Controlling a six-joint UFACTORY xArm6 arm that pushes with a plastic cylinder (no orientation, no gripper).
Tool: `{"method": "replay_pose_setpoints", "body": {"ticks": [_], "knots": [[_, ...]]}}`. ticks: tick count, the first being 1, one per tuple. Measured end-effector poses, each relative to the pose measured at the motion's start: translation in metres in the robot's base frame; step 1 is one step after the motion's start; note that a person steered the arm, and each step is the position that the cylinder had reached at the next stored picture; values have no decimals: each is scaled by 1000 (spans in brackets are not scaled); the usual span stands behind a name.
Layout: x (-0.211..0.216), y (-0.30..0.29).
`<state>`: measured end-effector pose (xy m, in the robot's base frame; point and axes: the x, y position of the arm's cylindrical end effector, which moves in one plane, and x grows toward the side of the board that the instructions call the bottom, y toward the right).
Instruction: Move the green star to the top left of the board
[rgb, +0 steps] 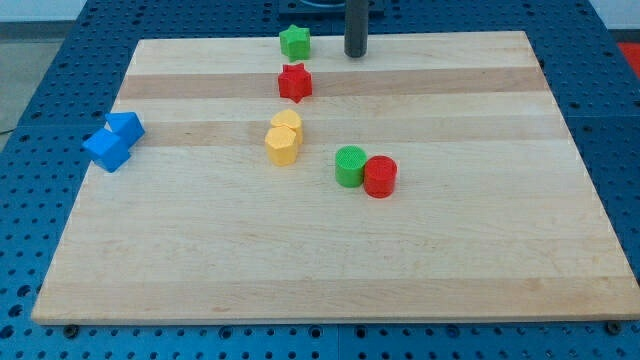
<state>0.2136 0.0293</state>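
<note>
Board of pale wood on blue pegboard, my tip bare beside green star.

board: pale matt wood, smooth | green cylinder: ribbed plastic | rod: dark, matt

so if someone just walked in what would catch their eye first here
Probably the dark rod with my tip near the view's top edge of the pale wooden board, just right of the green star block. Below that, the red star block and the green cylinder touching the red cylinder near the board's middle.
</note>
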Motion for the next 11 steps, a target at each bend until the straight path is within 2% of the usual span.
{"method": "replay_pose_setpoints", "body": {"ticks": [2,3,4,5,6,7,9,10,11], "knots": [[-9,-149],[-9,-182],[-6,-142],[10,-148],[15,-188],[23,-193],[23,-252],[23,-236],[47,-202]]}}
